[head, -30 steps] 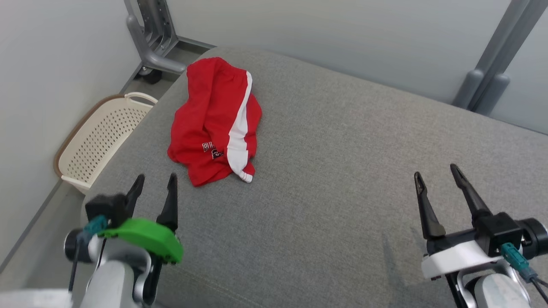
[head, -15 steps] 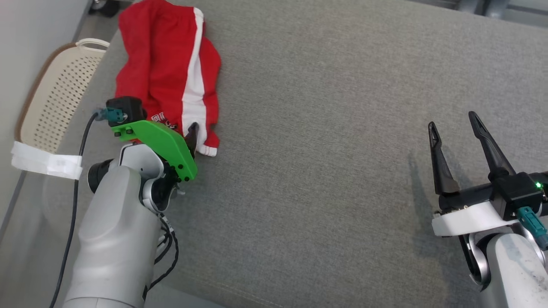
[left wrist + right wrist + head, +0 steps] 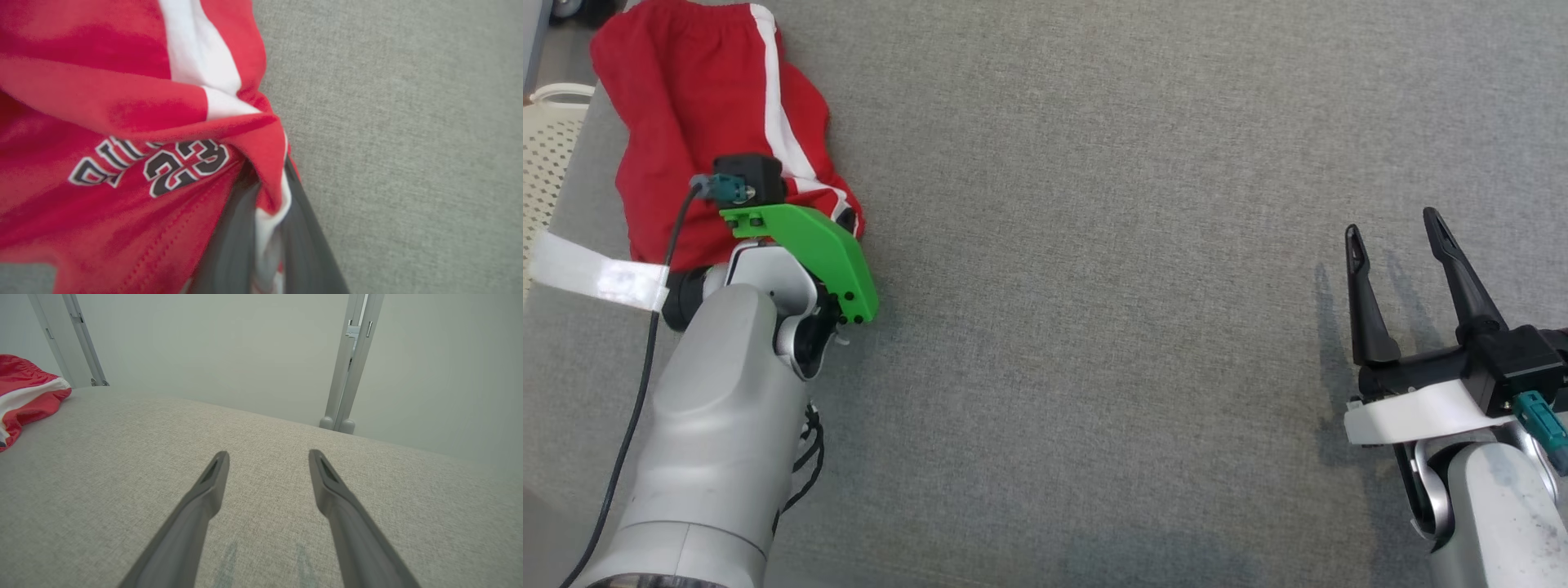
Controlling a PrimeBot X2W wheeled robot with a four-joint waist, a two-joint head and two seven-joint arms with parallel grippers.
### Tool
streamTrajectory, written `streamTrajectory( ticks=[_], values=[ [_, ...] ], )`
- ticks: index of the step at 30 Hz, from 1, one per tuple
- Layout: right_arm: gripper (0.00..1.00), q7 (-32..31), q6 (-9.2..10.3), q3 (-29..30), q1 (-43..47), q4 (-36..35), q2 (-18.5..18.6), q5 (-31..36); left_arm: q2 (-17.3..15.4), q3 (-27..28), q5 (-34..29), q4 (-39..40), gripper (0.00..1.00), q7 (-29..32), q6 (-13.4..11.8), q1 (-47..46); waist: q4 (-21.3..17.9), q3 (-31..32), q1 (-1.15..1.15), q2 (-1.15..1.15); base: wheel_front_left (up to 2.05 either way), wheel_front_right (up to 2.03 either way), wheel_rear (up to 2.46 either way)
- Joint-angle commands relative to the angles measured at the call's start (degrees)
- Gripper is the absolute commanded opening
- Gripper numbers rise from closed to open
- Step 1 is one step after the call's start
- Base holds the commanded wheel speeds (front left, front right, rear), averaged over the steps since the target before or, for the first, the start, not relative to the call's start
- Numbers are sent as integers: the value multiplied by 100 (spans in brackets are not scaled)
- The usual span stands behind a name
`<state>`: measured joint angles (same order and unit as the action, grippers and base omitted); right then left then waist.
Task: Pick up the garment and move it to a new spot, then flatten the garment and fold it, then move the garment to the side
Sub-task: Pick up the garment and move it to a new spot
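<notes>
The garment [image 3: 686,106], red shorts with a white side stripe, lies crumpled at the far left part of the grey fabric bench [image 3: 1094,286], close to its left edge. A cream basket [image 3: 547,147] with small holes stands just beyond that edge.

The left end effector [image 3: 265,196] is at the near right corner of the garment [image 3: 122,102]. In the left wrist view its two dark fingers [image 3: 229,245] stand close together, and a fold of red cloth with the white hem is pinched between them, so it is gripping the garment. Black and white print, with the number 23, is on the cloth just left of the fingers. In the head view a green bracket [image 3: 809,253] on the left wrist covers most of this end effector, and the pale forearm reaches in from the lower left.

The right end effector [image 3: 1392,224] is at the right side of the bench, well apart from the garment. Its two fingers are spread with a clear gap between them and hold nothing. In the right wrist view this end effector [image 3: 268,454] is low over the bare fabric, the garment [image 3: 24,396] is far to the left, and a grey post [image 3: 351,363] stands by the pale wall behind the bench.
</notes>
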<state>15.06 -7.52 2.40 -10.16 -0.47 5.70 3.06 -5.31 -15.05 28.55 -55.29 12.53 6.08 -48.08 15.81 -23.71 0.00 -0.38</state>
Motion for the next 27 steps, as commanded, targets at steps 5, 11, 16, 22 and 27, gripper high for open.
streamTrajectory(
  ticks=[5,11,16,22,27],
  values=[
    [100,15,7,-102,-160,66,-152,-166,93,-483,-65,522,0,203,140,-335,-437,278,0,38,0,0,0],
    [100,15,7,-189,-180,152,-262,-366,187,-1310,41,1666,0,770,150,-685,-1231,559,0,38,0,0,0],
    [100,15,6,-195,-126,192,-275,-664,215,-1948,285,2617,0,1295,147,-799,-1995,703,0,38,0,0,0],
    [100,15,6,-14,-6,204,-276,-868,233,-3020,1089,3811,0,1617,39,-508,-2658,831,0,38,0,0,0],
    [100,15,6,140,119,215,-278,-884,222,-3871,1819,4739,0,1685,-122,-269,-2770,850,0,38,0,0,0]
  ],
)
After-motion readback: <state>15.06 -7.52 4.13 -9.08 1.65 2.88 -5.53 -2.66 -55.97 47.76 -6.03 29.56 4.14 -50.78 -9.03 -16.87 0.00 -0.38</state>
